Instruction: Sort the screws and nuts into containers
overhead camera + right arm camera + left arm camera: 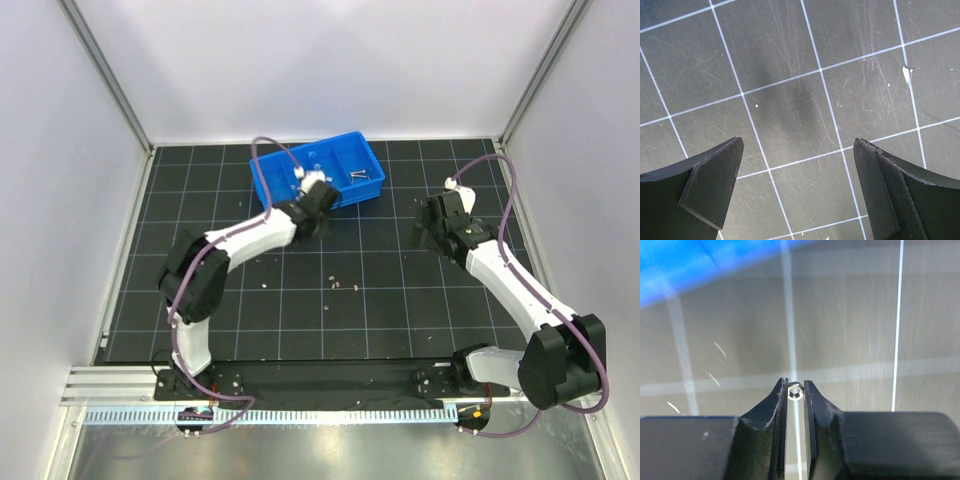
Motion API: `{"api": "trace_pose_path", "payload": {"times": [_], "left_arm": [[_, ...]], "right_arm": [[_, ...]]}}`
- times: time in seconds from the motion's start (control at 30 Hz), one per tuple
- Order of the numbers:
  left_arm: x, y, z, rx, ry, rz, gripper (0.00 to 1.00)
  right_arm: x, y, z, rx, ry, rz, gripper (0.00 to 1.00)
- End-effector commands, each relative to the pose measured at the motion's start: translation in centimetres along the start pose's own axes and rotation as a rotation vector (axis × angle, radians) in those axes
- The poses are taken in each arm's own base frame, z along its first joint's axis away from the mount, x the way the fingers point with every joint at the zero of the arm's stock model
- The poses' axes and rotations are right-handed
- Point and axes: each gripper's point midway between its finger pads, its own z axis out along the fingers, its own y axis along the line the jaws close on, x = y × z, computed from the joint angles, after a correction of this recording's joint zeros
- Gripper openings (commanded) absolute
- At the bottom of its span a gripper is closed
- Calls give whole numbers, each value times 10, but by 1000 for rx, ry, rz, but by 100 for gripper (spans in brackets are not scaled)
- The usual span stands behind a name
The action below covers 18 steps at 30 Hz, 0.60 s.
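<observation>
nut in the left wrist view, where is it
Left wrist view: the nut is pinched between the tips of the left claw, over the mat just short of the blue tray at upper left.

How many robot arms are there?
2. The left arm reaches toward the blue tray, left end effector pinching a silver piece. The right arm hangs over the mat right of the tray, right end effector open.

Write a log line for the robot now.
left gripper: shut on nut, near tray | right gripper: open, empty
</observation>
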Motion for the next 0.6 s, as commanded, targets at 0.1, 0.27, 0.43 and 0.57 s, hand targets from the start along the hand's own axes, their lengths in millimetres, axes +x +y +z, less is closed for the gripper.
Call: {"api": "trace_pose_path", "payload": {"times": [0.1, 0.27, 0.43, 0.57], "left_arm": [[-152, 32, -9, 26, -305, -141, 11], [-213, 44, 10, 26, -388, -166, 12], [-216, 52, 49, -8, -340, -158, 14], [-216, 54, 53, -7, -332, -147, 27]], "right_arm": [[-11, 6, 5, 5, -2, 15, 100], [-15, 9, 12, 14, 1, 11, 100], [-20, 11, 13, 23, 8, 1, 100], [-25, 11, 11, 26, -8, -2, 100]]}}
